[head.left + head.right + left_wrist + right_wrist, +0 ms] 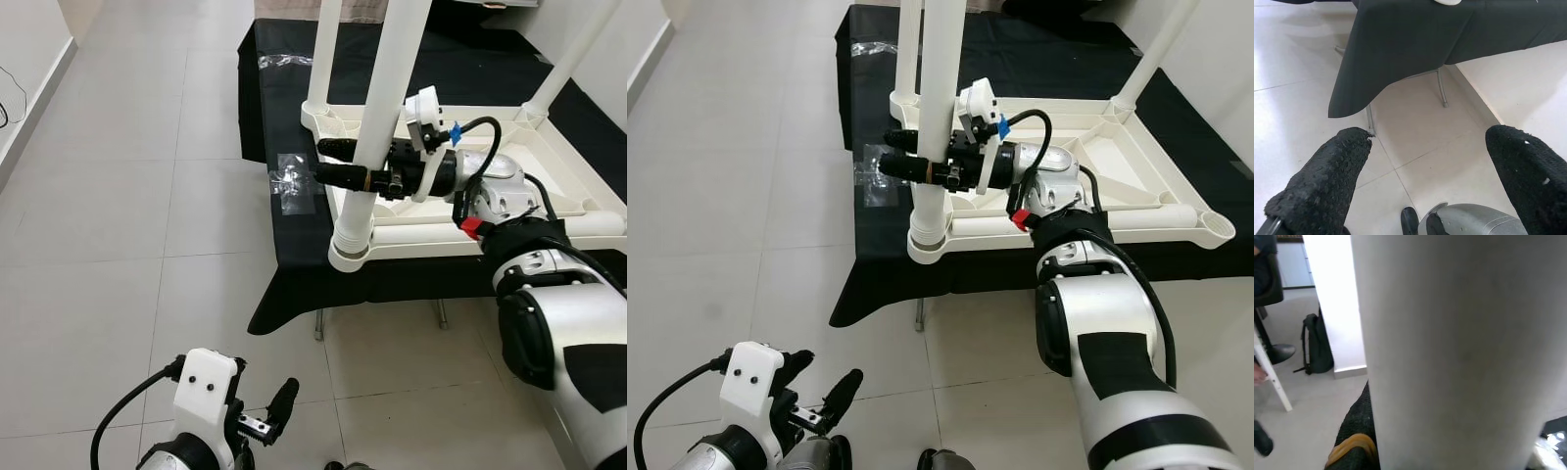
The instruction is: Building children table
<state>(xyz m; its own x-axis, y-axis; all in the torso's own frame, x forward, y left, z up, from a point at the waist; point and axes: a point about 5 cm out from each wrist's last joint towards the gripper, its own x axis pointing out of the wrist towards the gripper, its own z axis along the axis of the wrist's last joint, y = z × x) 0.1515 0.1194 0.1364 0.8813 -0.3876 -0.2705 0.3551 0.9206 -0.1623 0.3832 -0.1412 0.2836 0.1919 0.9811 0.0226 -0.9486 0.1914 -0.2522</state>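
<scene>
The right gripper [338,163] has its two black fingers clamped on a round white plastic table leg [377,127], which stands upright in the near corner socket of the upturned white plastic tabletop [549,171]. The tabletop lies on a black cloth-covered work table [294,264] with thin metal legs, on a pale tiled floor [118,235]. Crumpled clear tape is stuck to the cloth just beside that corner. The left gripper [818,397] hangs low over the floor, fingers spread apart.

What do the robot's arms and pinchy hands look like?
The arms are shiny silver-white with black panels and black cables looping along them. The right gripper has two long black fingers, a white camera block on the wrist, a blue tab and a red tag. The left gripper has rough, bumpy black fingers and a white wrist block.
</scene>
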